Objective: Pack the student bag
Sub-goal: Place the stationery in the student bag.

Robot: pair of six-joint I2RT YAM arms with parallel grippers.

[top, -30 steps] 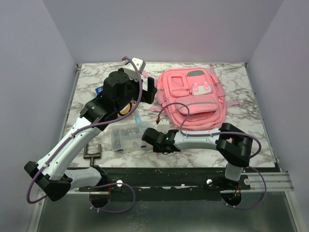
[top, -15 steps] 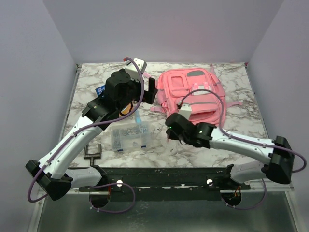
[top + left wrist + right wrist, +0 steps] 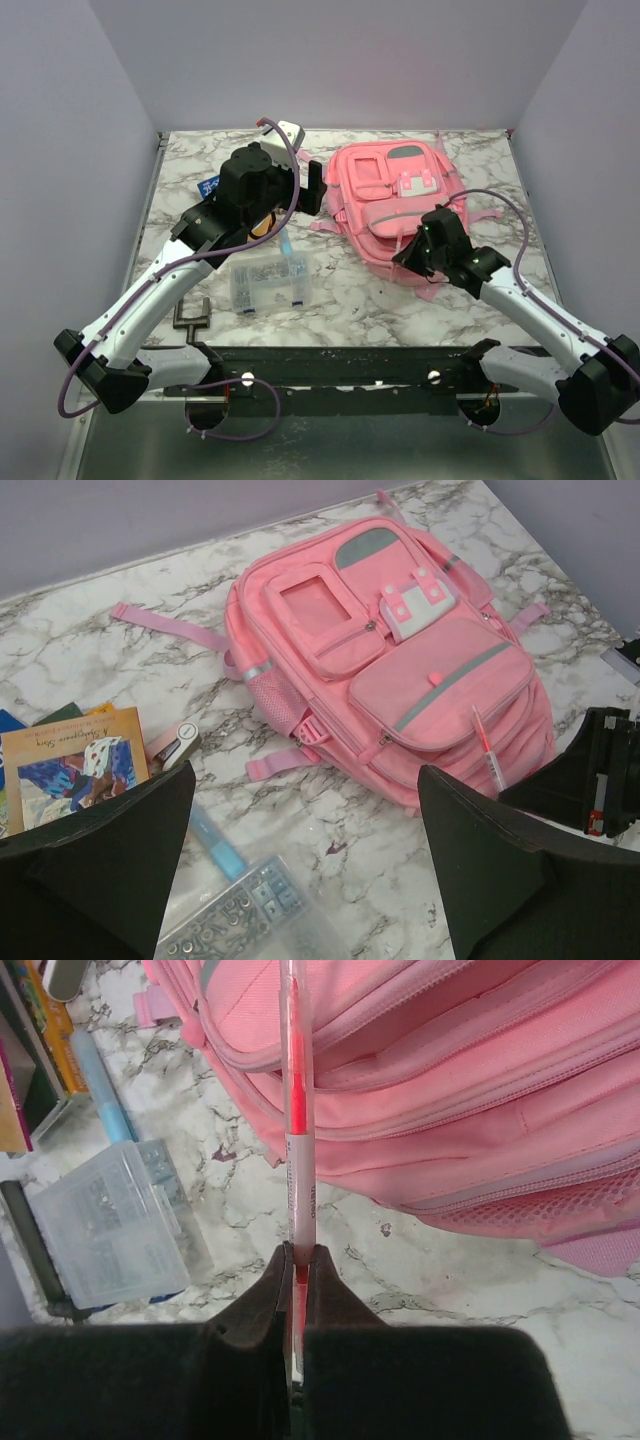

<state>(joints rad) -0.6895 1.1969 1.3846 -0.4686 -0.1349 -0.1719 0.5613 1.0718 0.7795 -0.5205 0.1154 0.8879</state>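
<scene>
**Pink backpack flat on the marble, red pen pinched in the right gripper**

The student bag (image 3: 395, 205) sits right of centre in the upper half of the top view, lying front-up on the white-and-grey veined marble table (image 3: 480, 150). It's soft, padded pink fabric, all rounded pockets and zips. There are thin grey reflective strips across the pockets, a pink mesh pocket on one side, and a chunky white-pink clasp near the top. Loose pink straps spill out onto the table.

The right gripper (image 3: 297, 1260) is clamped tight on a slim pen (image 3: 298, 1110) with a pale see-through barrel and a red core. The pen pokes up over the bag's lower edge; I can't tell if it touches the fabric.

The left gripper (image 3: 305, 780) hangs with its matte black jaws spread wide and nothing between them, looking down at the bag's left side.

In the lower left centre of the top view there's a clear hard-plastic compartment box (image 3: 268, 282) with small silvery bits inside.
</scene>
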